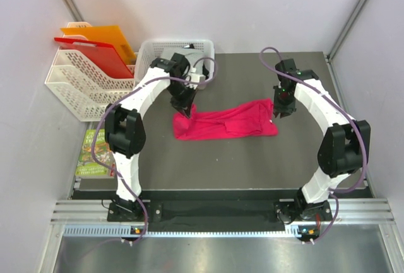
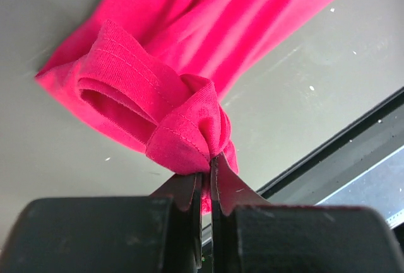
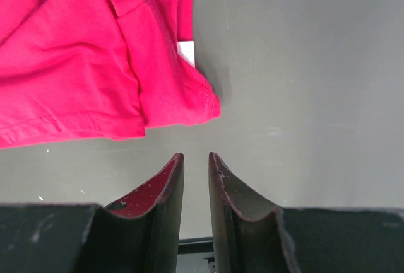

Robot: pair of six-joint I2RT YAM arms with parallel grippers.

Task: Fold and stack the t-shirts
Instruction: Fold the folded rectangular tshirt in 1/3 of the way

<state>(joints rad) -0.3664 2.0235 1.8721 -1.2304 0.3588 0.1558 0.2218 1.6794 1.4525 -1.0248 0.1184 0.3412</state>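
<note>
Here, left pincer (image 2: 205, 164) clamping bunched, stitched pink t-shirt (image 2: 189, 40), right pincer (image 3: 196, 159) narrowly parted, empty.

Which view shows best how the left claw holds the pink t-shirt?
Left wrist view: the left claw is shut on a bunched fold of the pink t-shirt, close up. Top view shows this small, at the shirt's left end. Right wrist view shows only the shirt's other end.
</note>
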